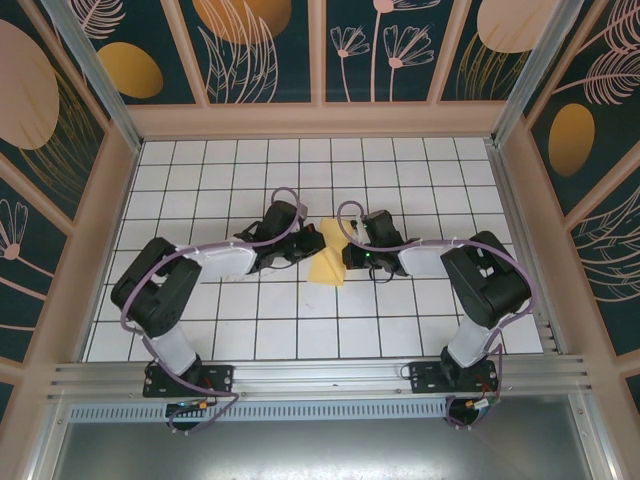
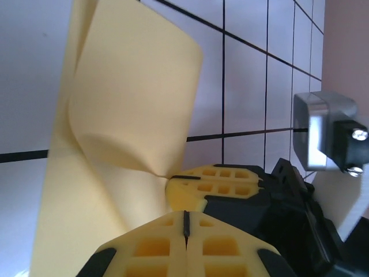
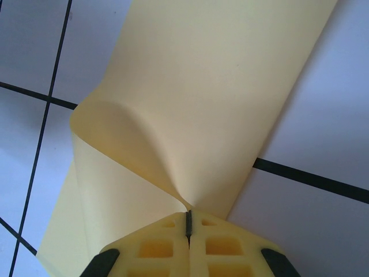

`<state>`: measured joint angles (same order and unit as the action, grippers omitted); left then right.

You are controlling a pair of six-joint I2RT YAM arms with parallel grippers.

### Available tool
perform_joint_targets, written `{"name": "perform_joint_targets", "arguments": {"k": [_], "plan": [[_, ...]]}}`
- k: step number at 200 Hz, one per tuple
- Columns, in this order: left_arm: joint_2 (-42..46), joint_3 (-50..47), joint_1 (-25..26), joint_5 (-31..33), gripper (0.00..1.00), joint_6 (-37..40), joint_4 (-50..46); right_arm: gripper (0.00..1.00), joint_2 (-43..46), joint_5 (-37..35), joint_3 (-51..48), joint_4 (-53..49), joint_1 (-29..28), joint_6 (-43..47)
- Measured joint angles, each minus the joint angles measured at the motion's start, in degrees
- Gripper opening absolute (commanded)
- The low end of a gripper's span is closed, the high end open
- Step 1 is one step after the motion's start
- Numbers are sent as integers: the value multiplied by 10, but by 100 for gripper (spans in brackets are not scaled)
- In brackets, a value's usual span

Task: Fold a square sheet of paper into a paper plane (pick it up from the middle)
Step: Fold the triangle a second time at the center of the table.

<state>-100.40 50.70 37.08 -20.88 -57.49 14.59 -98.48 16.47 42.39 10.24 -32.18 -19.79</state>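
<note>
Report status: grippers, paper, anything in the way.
Right gripper shut on the square sheet of paper, sheet curled. Left gripper shut at its edge, hold unclear. No obstruction seen.

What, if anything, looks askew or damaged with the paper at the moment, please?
The square sheet of paper is not flat: it bulges into a loose curl with a soft pucker running to where the shut fingers of the right gripper pinch it, rather than a crisp crease. No tear shows.

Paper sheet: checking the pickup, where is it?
In the top view the paper sheet is mid-table, pinched in the right gripper's fingers, left gripper close on its left.
</note>
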Motion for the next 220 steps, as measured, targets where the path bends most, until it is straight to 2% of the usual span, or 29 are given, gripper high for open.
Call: {"name": "perform_joint_targets", "arguments": {"k": [68, 220], "plan": [[-51, 0, 0, -33, 0, -27, 54, 0, 0, 0, 0, 0, 0, 0], [-98, 0, 0, -26, 0, -21, 44, 1, 0, 0, 0, 0, 0, 0]]}}
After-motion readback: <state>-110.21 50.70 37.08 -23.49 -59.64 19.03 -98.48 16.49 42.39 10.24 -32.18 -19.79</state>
